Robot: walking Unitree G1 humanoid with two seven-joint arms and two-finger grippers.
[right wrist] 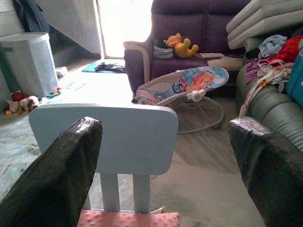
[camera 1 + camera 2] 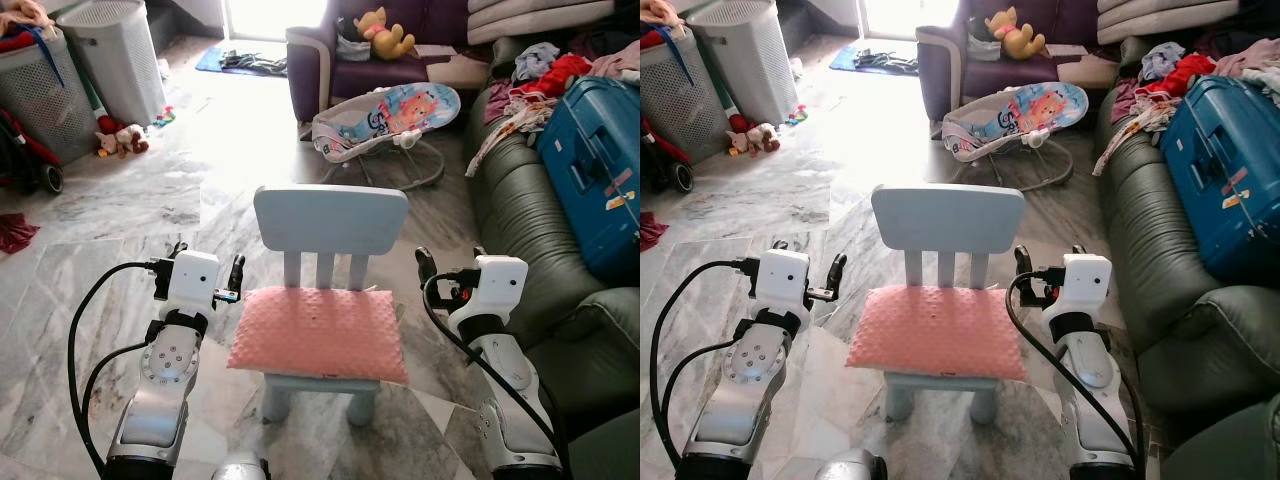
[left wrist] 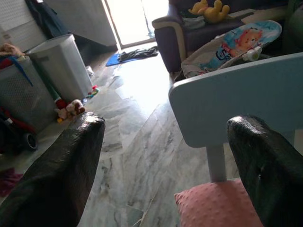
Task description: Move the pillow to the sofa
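Lying flat on the seat of a small light-blue child's chair [image 2: 330, 222], low in the centre of the frame: a pink dotted pillow [image 2: 320, 333], one edge overhanging the seat's front. Hovering just left of the pillow, level with its rear corner and not touching it: the left hand [image 2: 207, 268], fingers [image 3: 61, 175] spread wide apart, holding nothing. Hovering just right of the pillow, likewise apart from it: the right hand [image 2: 447, 270], fingers [image 1: 61, 175] also spread wide, holding nothing. Flanking the chair's backrest on both sides.

Running down the right edge of the frame: a dark green leather sofa [image 2: 520, 250], carrying a blue suitcase [image 2: 595, 170] and a heap of mixed clothes [image 2: 550, 75] at upper right. Standing at upper left: a grey laundry basket [image 2: 40, 95] stuffed with clothes, beside a tall white ribbed bin [image 2: 120, 55]. Sitting behind the chair on the marble floor [image 2: 150, 200]: a baby bouncer [image 2: 390, 115]. Resting at the top of the frame on a purple armchair [image 2: 340, 60]: a yellow plush toy [image 2: 385, 32].
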